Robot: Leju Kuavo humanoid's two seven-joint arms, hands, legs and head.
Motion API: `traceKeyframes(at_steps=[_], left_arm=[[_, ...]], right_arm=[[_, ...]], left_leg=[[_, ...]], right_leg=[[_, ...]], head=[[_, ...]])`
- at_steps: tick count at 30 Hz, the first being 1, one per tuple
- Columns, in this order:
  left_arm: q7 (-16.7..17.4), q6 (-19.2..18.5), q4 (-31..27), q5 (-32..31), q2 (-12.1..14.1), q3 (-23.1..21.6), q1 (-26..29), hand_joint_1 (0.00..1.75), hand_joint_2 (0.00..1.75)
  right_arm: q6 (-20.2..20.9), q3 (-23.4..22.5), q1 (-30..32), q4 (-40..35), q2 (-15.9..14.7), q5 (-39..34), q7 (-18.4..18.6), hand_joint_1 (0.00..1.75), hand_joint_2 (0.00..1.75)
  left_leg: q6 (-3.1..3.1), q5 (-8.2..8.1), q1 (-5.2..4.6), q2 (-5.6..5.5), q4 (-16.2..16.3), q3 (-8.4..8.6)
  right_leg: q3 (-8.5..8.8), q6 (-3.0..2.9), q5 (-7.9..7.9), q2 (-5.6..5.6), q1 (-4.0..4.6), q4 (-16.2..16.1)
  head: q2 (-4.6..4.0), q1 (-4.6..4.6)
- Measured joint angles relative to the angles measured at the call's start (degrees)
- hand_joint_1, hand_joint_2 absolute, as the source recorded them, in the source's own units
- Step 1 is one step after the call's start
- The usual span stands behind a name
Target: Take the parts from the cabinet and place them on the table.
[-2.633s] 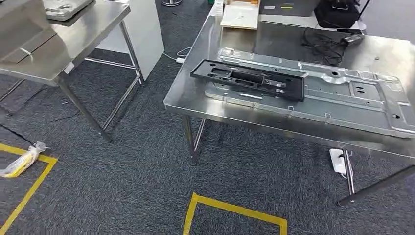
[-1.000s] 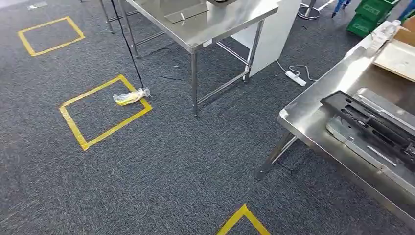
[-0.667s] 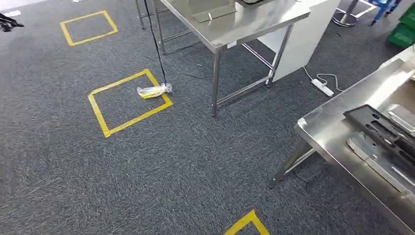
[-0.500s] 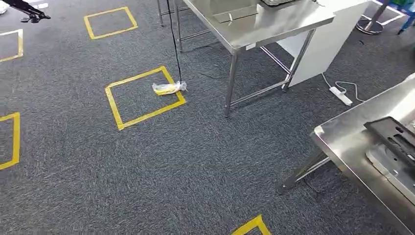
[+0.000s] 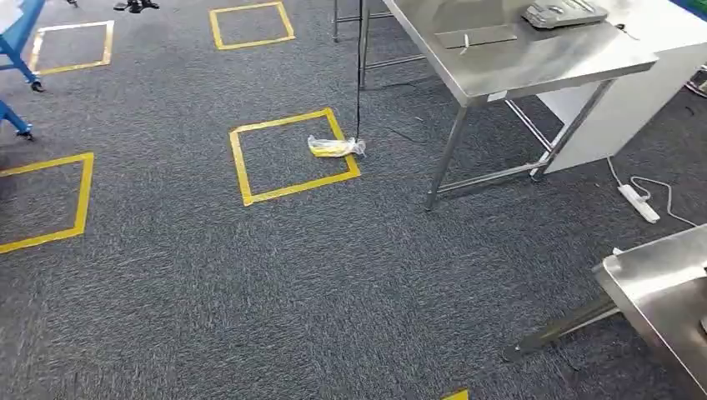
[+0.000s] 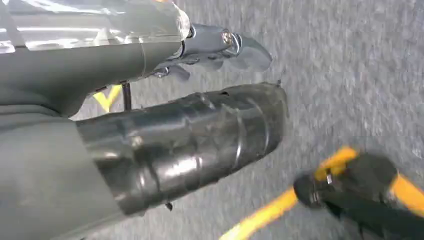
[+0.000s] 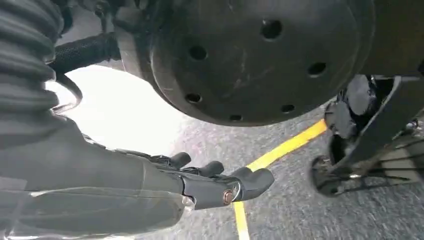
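Note:
A bare corner of the steel table [image 5: 659, 287] sits at the lower right of the head view. My left hand [image 6: 200, 95] hangs beside my body over the grey carpet, fingers stretched out and holding nothing. My right hand [image 7: 215, 185] hangs low as well, above a strip of yellow floor tape, its fingers extended and nothing in them.
A second steel table [image 5: 517, 62] at the upper right carries a grey device [image 5: 565, 12] and a flat plate [image 5: 479, 37]. Yellow tape squares [image 5: 243, 171] mark the carpet; a plastic bag [image 5: 335, 147] lies in one. A power strip [image 5: 638, 202] and a blue frame [image 5: 17, 50] are near.
The camera has swung left: the table with the black part and the metal panel has slid out to the right, leaving a corner. More floor squares have come into view.

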Motion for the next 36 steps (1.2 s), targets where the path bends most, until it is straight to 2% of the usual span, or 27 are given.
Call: traceKeyframes(at_steps=[1, 2, 5, 6, 7, 8, 9, 11, 12, 13, 15, 16, 17, 18, 21, 22, 23, 24, 26, 27, 28, 29, 31, 32, 33, 34, 36], left_arm=[[1.1, -0.6, 0.4, -0.1, 0.2, -0.4, -0.1, 0.0, 0.0], [2.6, -1.3, 1.0, -0.1, 0.2, -0.7, -0.2, 0.0, 0.0], [6.4, -2.9, 1.6, 0.6, 1.2, -0.9, 0.0, 0.0, 0.0], [7.0, -3.2, 1.9, 0.8, 1.8, -0.9, 0.2, 0.0, 0.0], [7.2, -3.4, 2.0, 1.0, 2.1, -1.0, 0.1, 0.0, 0.0], [7.3, -3.4, 2.0, 1.1, 2.4, -1.0, 0.0, 0.0, 0.0], [7.5, -3.4, 2.1, 1.1, 2.6, -1.0, -0.2, 0.0, 0.0], [7.5, -3.4, 2.1, 1.1, 2.8, -1.0, -0.4, 0.0, 0.0], [7.5, -3.4, 2.2, 1.1, 2.8, -1.0, -0.4, 0.0, 0.0], [7.5, -3.4, 2.2, 1.1, 2.8, -1.0, -0.3, 0.0, 0.0], [8.0, -3.8, 2.3, 1.1, 2.9, -1.0, -0.1, 0.0, 0.0], [8.6, -4.2, 2.3, 0.7, 3.1, -1.1, -0.1, 0.0, 0.0], [9.2, -4.6, 2.4, 0.3, 3.2, -1.3, -0.3, 0.0, 0.0], [9.6, -4.8, 2.4, -0.1, 3.4, -1.7, -0.4, 0.0, 0.0], [10.1, -5.0, 2.4, -0.1, 3.7, -3.2, -0.1, 0.0, 0.0], [9.6, -4.9, 2.4, 0.4, 3.7, -3.3, -0.1, 0.0, 0.0], [9.0, -4.7, 2.4, 0.6, 3.7, -3.3, -0.1, 0.0, 0.0], [8.6, -4.6, 2.4, 0.5, 3.8, -3.4, -0.3, 0.0, 0.0], [8.0, -4.5, 2.4, 0.1, 3.9, -4.1, -0.4, 0.0, 0.0], [7.9, -4.5, 2.4, -0.1, 3.9, -4.4, -0.4, 0.0, 0.0], [7.8, -4.5, 2.4, -0.1, 3.9, -4.5, -0.3, 0.0, 0.0], [7.8, -4.5, 2.4, -0.1, 3.9, -4.5, -0.3, 0.0, 0.0], [7.7, -4.5, 2.4, -0.1, 3.9, -4.8, -0.3, 0.0, 0.0], [7.7, -4.5, 2.4, -0.1, 3.9, -4.8, -0.3, 0.0, 0.0], [7.6, -4.5, 2.4, -0.1, 3.9, -4.9, -0.3, 0.0, 0.0], [7.4, -4.5, 2.4, -0.3, 4.0, -5.0, -0.4, 0.0, 0.0], [6.2, -4.7, 2.4, -0.5, 4.0, -5.5, 0.2, 0.0, 0.0]], right_arm=[[-0.8, 0.0, 0.0, 0.0, 0.0, 0.8, 0.1, 0.0, 1.75], [-1.3, 0.1, 0.2, 0.1, 0.0, 2.4, 0.3, 0.0, 1.75], [-1.4, 1.5, -0.6, 0.1, -0.1, 6.0, 0.2, 0.0, 1.75], [-1.3, 2.1, -0.9, 0.1, -0.2, 6.4, 0.2, 0.0, 1.75], [-1.3, 2.4, -1.0, 0.0, -0.2, 6.6, 0.2, 0.0, 1.75], [-1.3, 2.7, -0.9, 0.0, -0.2, 6.8, 0.2, 0.0, 1.75], [-1.3, 2.8, -0.8, 0.1, -0.2, 6.9, 0.2, 0.0, 1.75], [-1.3, 3.0, -0.7, 0.1, -0.3, 6.9, 0.2, 0.0, 1.75], [-1.3, 3.1, -0.8, 0.1, -0.3, 6.9, 0.2, 0.0, 1.75], [-1.3, 3.1, -0.8, 0.1, -0.3, 6.9, 0.2, 0.0, 1.75], [-1.3, 3.3, -0.8, 0.1, -0.3, 6.9, 0.1, 0.0, 1.75], [-1.2, 3.5, -0.8, 0.1, -0.4, 7.1, -0.2, 0.0, 1.75], [-1.0, 3.7, -0.8, 0.1, -0.5, 7.5, -0.3, 0.0, 1.75], [-0.6, 4.0, -0.9, 0.1, -0.6, 8.6, -0.2, 0.0, 1.75], [-0.1, 6.6, -1.8, 0.1, -1.2, 12.8, 1.2, 0.0, 1.75], [0.1, 7.2, -2.3, 0.0, -1.4, 12.8, 1.9, 0.0, 1.75], [0.2, 7.4, -2.3, 0.0, -1.4, 12.3, 2.6, 0.0, 1.75], [0.1, 7.5, -2.1, 0.0, -1.4, 11.6, 3.0, 0.0, 1.75], [-0.2, 7.5, -2.1, 0.0, -1.5, 10.4, 3.5, 0.0, 1.75], [-0.1, 7.5, -2.2, 0.0, -1.6, 10.2, 3.6, 0.0, 1.75], [-0.1, 7.5, -2.3, -0.1, -1.6, 10.1, 3.7, 0.0, 1.75], [-0.1, 7.5, -2.3, -0.1, -1.6, 10.1, 3.8, 0.0, 1.75], [-0.3, 7.6, -2.3, -0.1, -1.6, 10.1, 4.0, 0.0, 1.75], [-0.5, 7.7, -2.1, -0.1, -1.6, 10.1, 4.0, 0.0, 1.75], [-0.5, 7.7, -1.9, 0.0, -1.6, 10.0, 4.0, 0.0, 1.75], [-0.9, 7.7, -2.0, 0.0, -1.6, 9.7, 4.0, 0.0, 1.75], [-1.6, 7.7, -2.0, 0.0, -1.6, 8.8, 3.7, 0.0, 1.75]], left_leg=[[-0.07, -0.03, 0.0, -0.66, 0.0, 0.13], [-0.41, 0.12, -0.09, -1.28, 0.1, -0.14], [-1.51, 0.78, 0.41, -3.25, 0.1, -1.26], [-2.11, 1.12, 0.3, -4.32, -0.3, -1.4], [-2.02, 0.66, 0.33, -2.84, 0.5, -1.63], [-2.07, -0.81, -0.09, 0.97, 2.3, -2.38], [-2.34, -3.11, -0.08, 3.05, 6.0, -4.21], [-2.8, -7.13, 0.27, 4.31, 14.6, -8.28], [-3.05, -7.72, 0.47, 4.58, 17.4, -9.51], [-3.19, -6.91, 0.66, 4.72, 17.1, -9.2], [-3.42, -2.32, 0.91, 5.51, 8.8, -4.38], [-3.36, -0.03, 0.91, 7.28, 3.0, -1.0], [-3.09, -1.24, 0.39, 10.01, 0.5, 0.31], [-2.3, -0.78, 0.19, 9.07, 0.1, 0.4], [-1.47, -0.83, -0.13, 7.52, 0.3, -0.15], [-0.94, -0.63, 0.24, 6.87, -0.3, 0.32], [-0.55, -0.39, 0.46, 6.37, -0.7, 0.61], [-0.21, -0.3, 0.46, 5.75, -0.8, 0.57], [0.04, -0.25, 0.35, 4.45, -0.7, 0.36], [0.04, -0.25, 0.3, 3.64, -0.7, 0.37], [0.03, -0.26, 0.29, 2.79, -0.6, 0.49], [0.02, -0.29, 0.29, 1.91, -0.6, 0.62], [-0.16, -0.42, 0.31, 0.0, -0.2, 0.83], [-0.31, -0.51, 0.34, -0.78, 0.0, 0.71], [-0.63, -0.48, 0.06, -1.39, 0.3, 0.34], [-1.09, -0.16, 0.12, -2.15, 0.6, -0.64], [-1.99, 0.44, 0.32, -3.6, 0.2, -1.25]], right_leg=[[1.71, -0.36, 2.41, 1.67, -0.02, -4.3], [2.47, -0.75, 1.97, 4.98, 0.07, -6.3], [2.5, -0.93, 1.97, 3.7, 0.38, -7.7], [2.67, -1.33, 2.28, 2.67, 0.36, -8.2], [3.08, -1.78, 2.77, 1.62, -0.33, -9.1], [3.31, -2.15, 2.9, 0.84, -0.13, -9.5], [3.33, -2.41, 2.91, -0.28, 0.03, -9.5], [3.19, -2.59, 2.74, -2.25, 0.26, -9.5], [3.23, -2.55, 2.64, -3.3, 0.33, -9.5], [3.33, -2.5, 2.55, -4.09, 0.35, -9.4], [3.74, -2.14, 2.11, -5.62, 0.29, -9.3], [4.05, -1.88, 1.76, -6.29, 0.28, -9.1], [4.23, -1.6, 1.47, -6.86, 0.46, -9.1], [4.16, -1.12, 1.16, -7.32, 0.88, -8.7], [4.57, -0.62, 1.13, -8.53, 0.97, -9.0], [5.03, -0.07, 0.78, -8.69, 0.87, -9.0], [4.85, 0.3, -0.27, -5.47, 0.43, -7.9], [3.23, 0.41, -2.39, -2.72, 0.35, -4.7], [-1.45, 0.51, -6.67, -1.0, 0.35, 4.6], [-3.36, 0.49, -7.73, -0.8, 0.47, 8.5], [-3.91, 0.41, -7.06, -0.76, 0.59, 9.6], [-3.12, 0.3, -5.1, -0.69, 0.59, 7.9], [0.79, 0.04, 0.85, 0.26, 0.36, -1.1], [2.26, -0.02, 2.66, 2.33, 0.03, -5.4], [2.36, -0.01, 1.97, 5.28, 0.0, -6.0], [2.76, -0.28, 1.34, 4.91, -0.17, -7.5], [2.32, -0.74, 1.54, 3.72, 0.08, -7.2]], head=[[0.0, 0.02], [0.0, -0.04], [0.0, 0.02], [0.0, -0.02], [0.0, -0.04], [0.0, -0.06], [0.0, -0.04], [0.0, -0.02], [0.0, -0.04], [0.0, -0.04], [0.0, -0.04], [0.0, -0.04], [0.0, -0.04], [0.0, 0.02], [0.0, -0.04], [0.0, -0.04], [0.0, 0.06], [0.0, 0.0], [0.0, 0.0], [0.0, 0.02], [0.0, 0.02], [0.0, 0.0], [0.0, 0.0], [0.0, 0.02], [0.0, 0.02], [0.0, -0.02], [0.0, -0.02]])
